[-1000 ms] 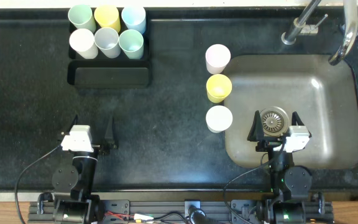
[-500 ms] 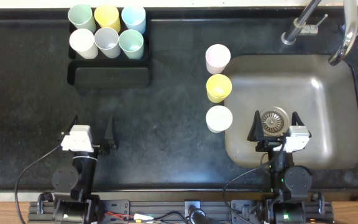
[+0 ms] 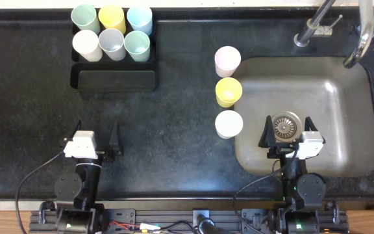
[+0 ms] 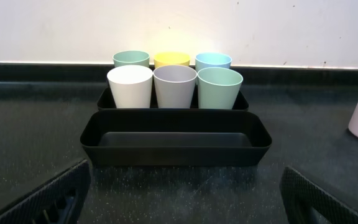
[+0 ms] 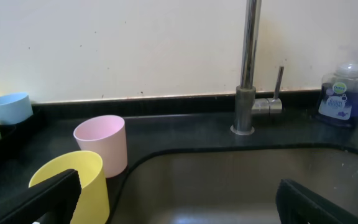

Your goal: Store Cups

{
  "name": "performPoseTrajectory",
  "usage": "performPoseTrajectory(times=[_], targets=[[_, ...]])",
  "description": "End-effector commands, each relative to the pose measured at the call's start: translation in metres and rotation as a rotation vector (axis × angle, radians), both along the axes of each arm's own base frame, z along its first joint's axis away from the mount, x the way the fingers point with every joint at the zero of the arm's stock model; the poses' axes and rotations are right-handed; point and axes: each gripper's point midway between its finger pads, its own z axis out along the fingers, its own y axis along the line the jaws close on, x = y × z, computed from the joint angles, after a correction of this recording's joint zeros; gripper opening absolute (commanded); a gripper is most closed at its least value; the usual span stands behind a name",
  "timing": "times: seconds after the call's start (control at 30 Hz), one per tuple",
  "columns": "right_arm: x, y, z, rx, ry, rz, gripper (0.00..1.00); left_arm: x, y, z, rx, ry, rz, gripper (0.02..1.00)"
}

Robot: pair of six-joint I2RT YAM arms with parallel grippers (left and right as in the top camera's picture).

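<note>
front tray [image 3: 113, 80] open, rear tray [image 3: 76, 44] full

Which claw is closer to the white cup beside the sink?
Right. The right gripper is over the sink, just beside the white cup; the left gripper is far across the counter.

Dark speckled countertop [image 3: 180, 117] with a steel sink [image 3: 343, 97] set into its right side; drain [image 3: 286, 123] left of the basin's middle. A chrome faucet [image 5: 248, 68] rises at the sink's back edge, with a soap bottle [image 5: 345, 93] nearby. A pale wall [image 4: 179, 25] backs the countertop.
</note>
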Motion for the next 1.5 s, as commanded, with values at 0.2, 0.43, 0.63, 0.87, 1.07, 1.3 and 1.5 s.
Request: performPoseTrajectory(times=[0.2,0.43,0.63,0.87,1.07,1.3,1.5], targets=[[0.000,0.000,-0.003,0.007,0.000,0.000,0.996,0.003,-0.048,0.040,-0.299,0.123,-0.248,1.000],[0.000,0.000,-0.003,0.007,0.000,0.000,0.998,0.041,-0.062,0.091,-0.337,0.569,-0.239,1.000],[0.000,0.000,-0.003,0.007,0.000,0.000,0.998,0.092,-0.098,0.140,-0.240,0.746,-0.240,1.000],[0.000,0.000,-0.003,0.007,0.000,0.000,0.993,0.117,-0.205,0.145,0.032,0.805,-0.297,1.000],[0.000,0.000,-0.003,0.007,0.000,0.000,0.998,0.130,-0.249,0.093,0.095,0.902,-0.288,1.000],[0.000,0.000,-0.003,0.007,0.000,0.000,0.998,0.142,-0.260,0.085,0.042,0.879,-0.223,1.000],[0.000,0.000,-0.003,0.007,0.000,0.000,0.998,0.148,-0.274,0.107,0.016,0.798,-0.241,1.000]])
